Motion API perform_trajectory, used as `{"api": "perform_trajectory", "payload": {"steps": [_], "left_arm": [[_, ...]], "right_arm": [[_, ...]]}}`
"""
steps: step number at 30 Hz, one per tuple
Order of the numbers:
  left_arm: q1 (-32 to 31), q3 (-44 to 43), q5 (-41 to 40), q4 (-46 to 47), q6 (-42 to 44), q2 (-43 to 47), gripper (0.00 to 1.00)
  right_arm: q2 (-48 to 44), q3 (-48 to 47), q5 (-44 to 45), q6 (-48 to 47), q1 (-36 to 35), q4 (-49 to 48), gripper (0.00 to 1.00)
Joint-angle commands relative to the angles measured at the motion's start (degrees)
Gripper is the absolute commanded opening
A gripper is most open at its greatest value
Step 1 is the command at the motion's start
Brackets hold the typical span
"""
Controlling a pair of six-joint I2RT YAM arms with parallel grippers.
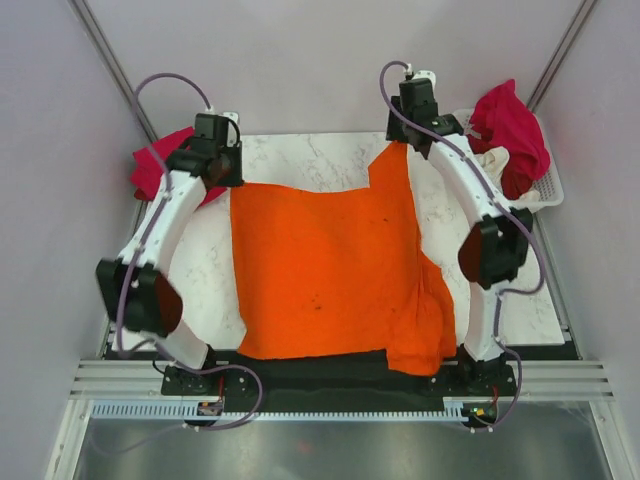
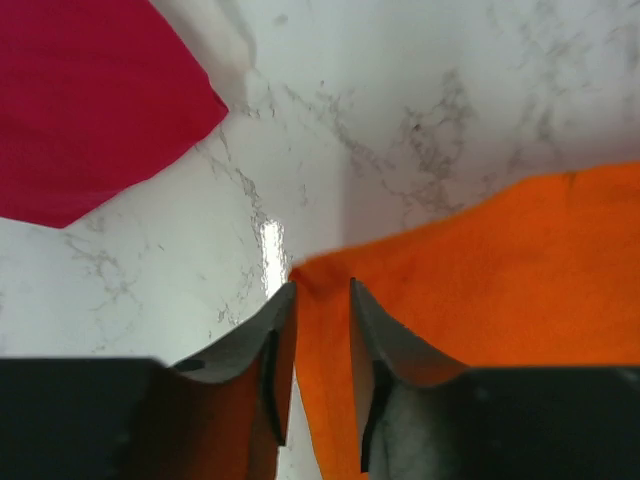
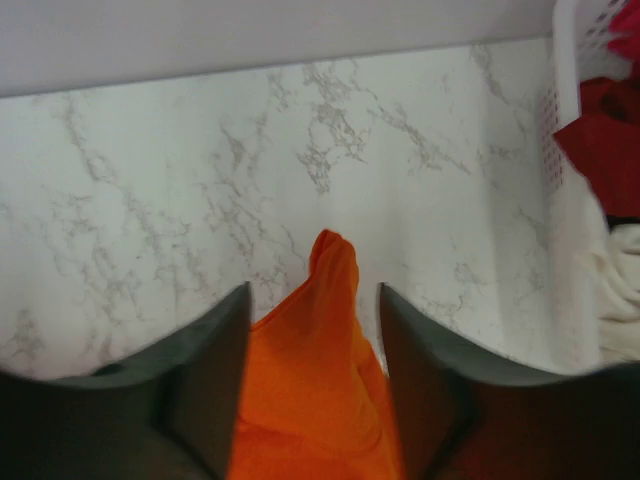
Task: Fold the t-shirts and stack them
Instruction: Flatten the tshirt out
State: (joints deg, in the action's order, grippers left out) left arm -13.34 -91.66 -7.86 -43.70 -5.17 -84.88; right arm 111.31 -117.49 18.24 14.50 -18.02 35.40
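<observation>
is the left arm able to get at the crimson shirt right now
Likely yes: the crimson shirt lies close beside the left gripper with only bare marble between, and that gripper is empty.

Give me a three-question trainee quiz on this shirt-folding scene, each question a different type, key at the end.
1. True or false: the white slotted plastic basket stands at the marble table's far right.
2. The bright orange cloth t-shirt is: A) in the basket; B) spread on the table; C) folded in a stack.
3. Fill in: the crimson-pink cloth t-shirt outside the basket lies nearest the ___ gripper.
Key: 1 true; 2 B; 3 left gripper.
</observation>
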Motion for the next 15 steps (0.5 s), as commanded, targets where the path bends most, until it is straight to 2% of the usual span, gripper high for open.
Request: {"api": "perform_trajectory", "payload": {"steps": [1,2,3,4,7,11,15], "left_arm": [[4.5,-3.2,4.1,-0.9,-2.8,-11.0,0.41],[5.5,-4.8,4.8,-1.9,-4.0,-15.3,0.58],[5.5,-6.9,5.1,-2.7,-5.2,-16.4,0.7],[5.6,-7.5,6.1,-2.7,-6.8,-16.5,0.99],[5.0,-8.5,7.6,-2.6,-7.6,-14.9,1.0],[4.4,-5.2,10.0,-2.2,-8.2,-8.9,0.99],[3.8,4.9,14.6,2.6,-11.2,-5.6,0.94]], "right_arm": [[10.5,-8.5,-0.4,2.6,2.5,-0.4,0.69],[15.9,-11.6,-0.3,2.9,2.8,1.3,0.86],[17.9,-17.8,1.8,2.9,2.8,3.4,0.98],[19.1,-19.5,2.1,2.9,2.9,5.9,0.98],[16.6,-16.0,1.6,2.4,2.7,3.8,0.98],[6.9,-5.3,0.6,2.0,2.8,0.6,0.98],[-0.8,10.8,-7.7,4.0,2.7,-3.6,0.98]]}}
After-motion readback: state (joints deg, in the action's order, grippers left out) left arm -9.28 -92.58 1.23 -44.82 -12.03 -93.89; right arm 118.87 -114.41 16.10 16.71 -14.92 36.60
